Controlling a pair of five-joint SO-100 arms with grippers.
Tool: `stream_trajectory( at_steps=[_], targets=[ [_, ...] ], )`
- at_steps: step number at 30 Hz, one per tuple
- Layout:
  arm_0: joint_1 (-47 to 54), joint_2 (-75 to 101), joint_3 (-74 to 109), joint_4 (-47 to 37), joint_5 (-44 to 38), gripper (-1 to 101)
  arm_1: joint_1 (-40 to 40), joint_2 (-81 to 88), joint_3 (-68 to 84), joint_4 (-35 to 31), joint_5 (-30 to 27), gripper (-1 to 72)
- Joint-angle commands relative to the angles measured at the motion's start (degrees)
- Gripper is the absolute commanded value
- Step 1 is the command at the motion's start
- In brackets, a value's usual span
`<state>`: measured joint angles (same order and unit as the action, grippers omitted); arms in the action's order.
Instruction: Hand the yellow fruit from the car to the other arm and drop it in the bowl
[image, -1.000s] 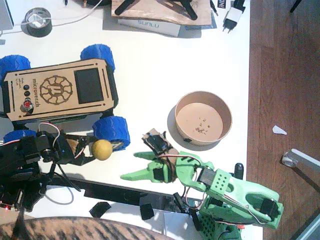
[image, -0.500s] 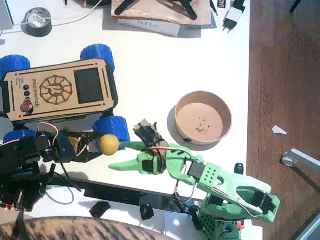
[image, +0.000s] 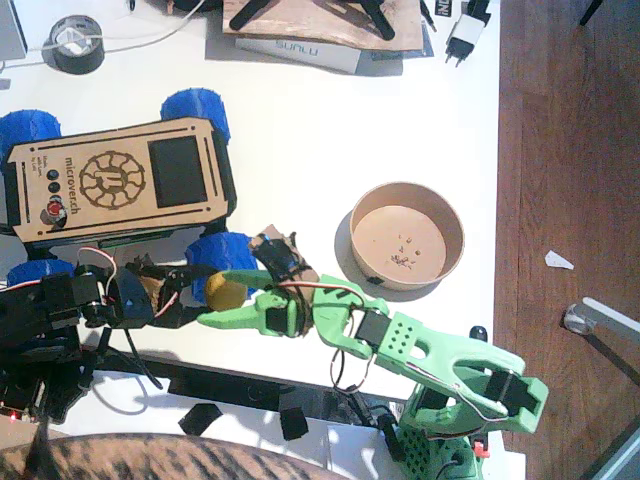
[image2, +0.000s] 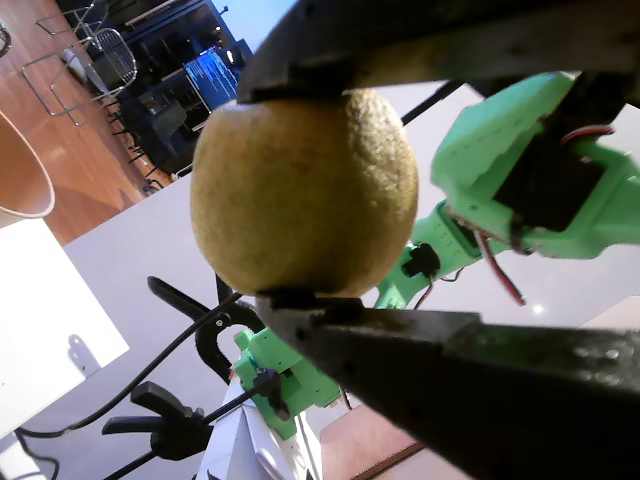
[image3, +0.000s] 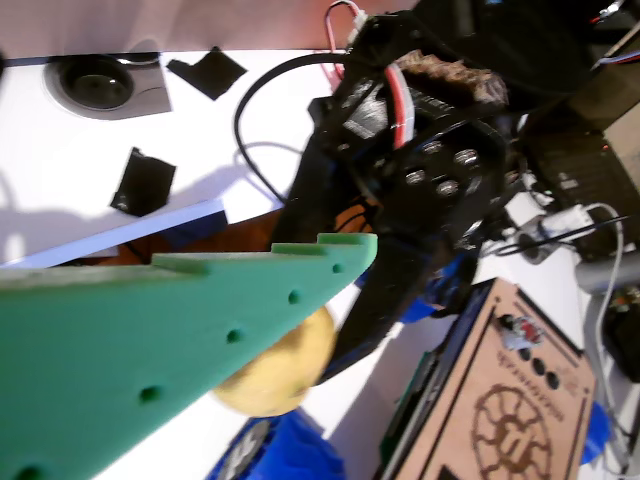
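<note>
White tabletop, fixed view: left gripper (image: 200, 292) pinches the yellow fruit (image: 226, 292) beside the car (image: 118, 180), while the right gripper (image: 232, 296), jaws spread, brackets it from three o'clock; the bowl (image: 407, 236) lies toward two o'clock.

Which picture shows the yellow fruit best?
The wrist view from the black arm: the yellow fruit fills the picture, pinched in the black left claw. The fixed view shows it small, partly hidden by the green right claw. The other wrist view shows only part of it.
</note>
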<state>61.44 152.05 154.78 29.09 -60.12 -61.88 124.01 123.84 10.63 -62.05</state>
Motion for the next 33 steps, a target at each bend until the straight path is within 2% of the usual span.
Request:
stream_trajectory(
  at_steps=[1, 13, 20, 33],
  targets=[
    [0.3, 0.4, -1.3, -2.1, -0.7, 0, 1.1, -0.5, -4.7, -1.8, 0.3, 38.5],
    [0.3, 0.4, -1.3, -2.1, -0.7, 0, 2.4, -5.8, -5.0, -2.5, 2.1, 37.6],
    [0.3, 0.6, -0.8, -2.1, -0.7, 0, 1.0, -3.1, -1.6, 6.7, 8.1, 37.3],
    [0.2, 0.6, -0.9, -3.6, -0.7, 0, 1.7, -2.6, 1.1, 7.8, 8.1, 36.4]
  ],
)
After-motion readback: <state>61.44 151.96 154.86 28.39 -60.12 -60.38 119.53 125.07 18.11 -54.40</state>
